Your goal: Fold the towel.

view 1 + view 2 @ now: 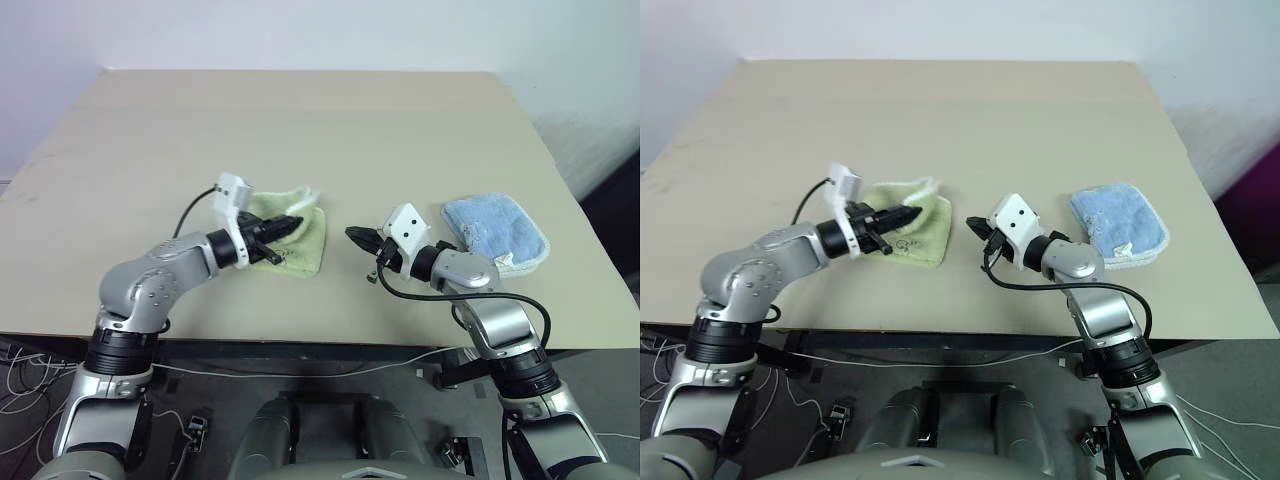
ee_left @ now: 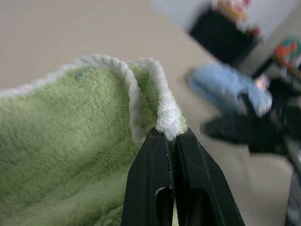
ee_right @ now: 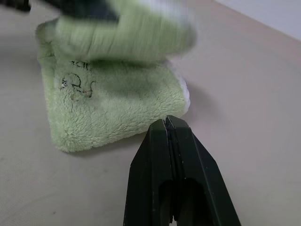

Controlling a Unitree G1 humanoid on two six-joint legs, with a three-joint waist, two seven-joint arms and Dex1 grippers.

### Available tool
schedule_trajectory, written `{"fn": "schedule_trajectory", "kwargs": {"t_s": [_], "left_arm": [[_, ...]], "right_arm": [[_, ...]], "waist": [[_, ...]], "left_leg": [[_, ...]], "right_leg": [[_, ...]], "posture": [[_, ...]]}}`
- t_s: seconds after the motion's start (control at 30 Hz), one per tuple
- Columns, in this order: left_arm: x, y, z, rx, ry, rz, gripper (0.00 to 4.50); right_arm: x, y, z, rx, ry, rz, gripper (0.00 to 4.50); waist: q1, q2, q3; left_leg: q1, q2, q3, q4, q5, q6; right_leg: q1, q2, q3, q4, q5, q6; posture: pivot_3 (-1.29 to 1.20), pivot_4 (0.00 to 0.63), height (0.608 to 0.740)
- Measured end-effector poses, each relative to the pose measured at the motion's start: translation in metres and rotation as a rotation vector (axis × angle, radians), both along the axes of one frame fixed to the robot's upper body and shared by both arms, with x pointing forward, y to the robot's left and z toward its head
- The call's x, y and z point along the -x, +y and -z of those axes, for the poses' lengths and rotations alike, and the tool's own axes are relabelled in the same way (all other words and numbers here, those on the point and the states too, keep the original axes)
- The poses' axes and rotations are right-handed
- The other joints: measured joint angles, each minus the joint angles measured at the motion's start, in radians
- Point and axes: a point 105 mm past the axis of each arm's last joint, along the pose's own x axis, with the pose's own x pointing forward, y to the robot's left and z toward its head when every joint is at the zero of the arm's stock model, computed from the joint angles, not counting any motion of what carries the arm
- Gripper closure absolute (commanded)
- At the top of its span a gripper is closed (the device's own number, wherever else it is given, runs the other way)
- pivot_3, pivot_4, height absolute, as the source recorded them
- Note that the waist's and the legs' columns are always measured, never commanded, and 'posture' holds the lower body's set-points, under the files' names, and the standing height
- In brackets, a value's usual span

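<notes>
One light yellow-green terry cloth towel (image 1: 300, 240) with white corded edging is recorded, folded into a thick, roughly square bundle near the middle of the front part of one flat beige matte table (image 1: 300, 120); a small dark drawn mark is seen on its fleecy face. A raised white-edged corner is pinched between the two black tapered fingers of the left gripper (image 2: 171, 134). The right gripper (image 3: 168, 121), pressed together and empty, is held just beside the bundle. One light blue rounded terry towel (image 1: 495, 230) is laid flat to the right.
</notes>
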Motion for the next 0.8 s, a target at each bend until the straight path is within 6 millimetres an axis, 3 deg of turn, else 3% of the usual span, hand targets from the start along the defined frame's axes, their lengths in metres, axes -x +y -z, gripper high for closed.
{"fn": "schedule_trajectory", "kwargs": {"t_s": [0.23,0.33,0.57,0.7,0.8], "left_arm": [[0.007,-0.014,0.024,-0.168,0.000,0.093,4.48],[0.007,-0.013,0.025,-0.180,-0.004,0.098,3.81],[0.012,-0.007,0.015,-0.096,-0.015,0.100,1.43],[0.014,0.012,0.009,-0.088,-0.035,0.051,0.03],[0.007,0.030,0.002,-0.049,-0.068,-0.034,0.44]], "right_arm": [[-0.001,-0.001,0.000,0.000,-0.003,0.011,4.50],[-0.001,-0.001,0.000,0.003,-0.004,0.014,4.50],[-0.001,-0.001,-0.001,0.003,-0.008,0.014,4.50],[-0.004,0.004,-0.010,-0.014,-0.031,0.005,4.50],[-0.008,0.011,-0.021,-0.050,-0.048,-0.007,4.50]], "waist": [[-0.001,0.000,0.000],[0.000,0.000,0.000],[-0.002,0.000,0.000],[-0.004,0.000,0.000],[-0.001,0.000,0.000]], "left_leg": [[0.000,0.000,0.000,0.000,0.000,0.000],[0.000,0.000,0.000,0.000,0.000,0.000],[0.000,0.000,0.000,0.000,0.000,0.000],[0.000,0.001,0.000,0.000,0.000,0.000],[0.000,0.000,0.000,0.000,0.000,0.000]], "right_leg": [[0.000,0.000,0.000,0.000,0.000,0.000],[0.000,0.000,0.000,0.000,0.000,0.000],[0.000,-0.001,0.000,0.000,0.000,0.000],[0.000,0.000,0.000,0.000,0.000,0.000],[0.000,-0.001,0.000,0.000,0.000,0.000]], "posture": [[0.00,0.150,0.740],[0.00,0.150,0.740],[0.00,0.150,0.740],[0.00,0.150,0.740],[0.00,0.150,0.740]]}}
